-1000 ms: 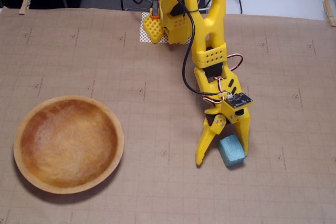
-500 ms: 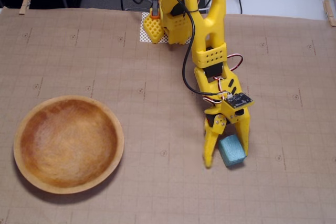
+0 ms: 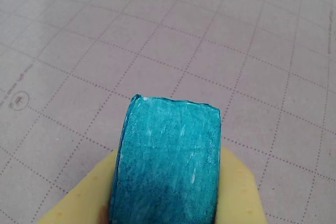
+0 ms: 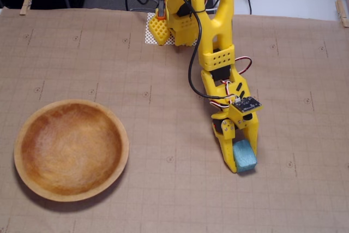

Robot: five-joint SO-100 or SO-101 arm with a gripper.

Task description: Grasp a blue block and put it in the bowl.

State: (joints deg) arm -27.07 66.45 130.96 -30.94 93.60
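blue block [image 4: 244, 156] clamped in the hand [image 4: 240, 163], long axis pointing away from the arm

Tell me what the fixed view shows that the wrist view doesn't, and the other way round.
Only the fixed view shows the bowl, empty, far to the left of the arm, plus the yellow arm itself, its cables and the clothespins at the mat's edges. Only the wrist view shows the blue block's streaked, matte face up close, filling the lower middle with yellow finger plastic on both sides. Both show the blue block between the fingers of the gripper, sitting on the gridded brown mat.
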